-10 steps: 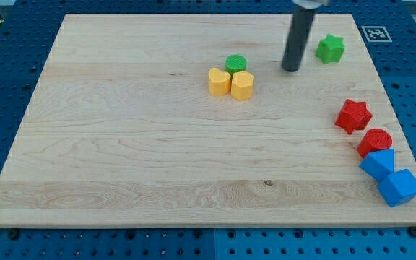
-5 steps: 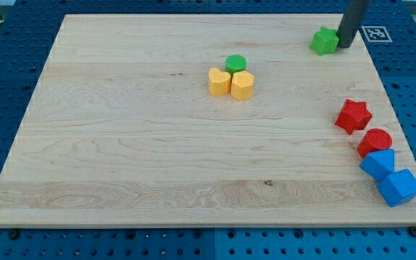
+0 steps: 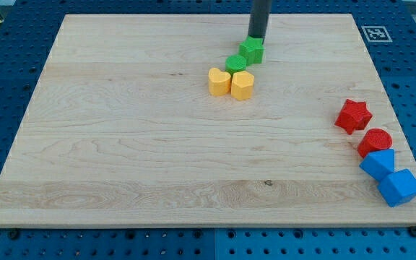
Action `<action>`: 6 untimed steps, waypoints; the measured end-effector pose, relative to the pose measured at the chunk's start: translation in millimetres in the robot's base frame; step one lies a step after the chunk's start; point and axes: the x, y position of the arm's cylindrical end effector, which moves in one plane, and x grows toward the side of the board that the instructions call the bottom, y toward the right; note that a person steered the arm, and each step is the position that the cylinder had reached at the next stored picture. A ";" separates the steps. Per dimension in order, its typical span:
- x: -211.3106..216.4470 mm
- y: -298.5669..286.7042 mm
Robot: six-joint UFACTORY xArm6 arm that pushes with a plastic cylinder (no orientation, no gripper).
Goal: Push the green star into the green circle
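Item, desk [image 3: 121,144]: wooden board, bearing eight blocks in two groups.

Item, green star [image 3: 251,50]: placed near the view's top, centre-right, touching or all but touching the green circle [image 3: 235,63] on that block's upper-right side. The task is judged nearly or fully met.

Item, tip [image 3: 256,37]: set just above the green star, at its far edge, seemingly in contact. No gripper is fitted, so nothing is held and no opening is to be told; only a rod is carried.

Item, yellow heart [image 3: 219,81] and yellow hexagon-like block [image 3: 243,84]: seated directly below the green circle, touching it.

Item, red star [image 3: 353,115], red circle [image 3: 375,141], two blue blocks [image 3: 378,164] [image 3: 399,187]: ranged down the view's right edge, well apart from the work.

Handling note: any further push is best kept short and directed toward the view's lower left, through the star's middle, so that the star is not spun aside and the circle is not driven into the yellow pair.
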 end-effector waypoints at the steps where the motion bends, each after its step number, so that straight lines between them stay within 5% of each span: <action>1: 13.1 -15.6; 3: 17.8 47.5; 6: 20.6 -15.0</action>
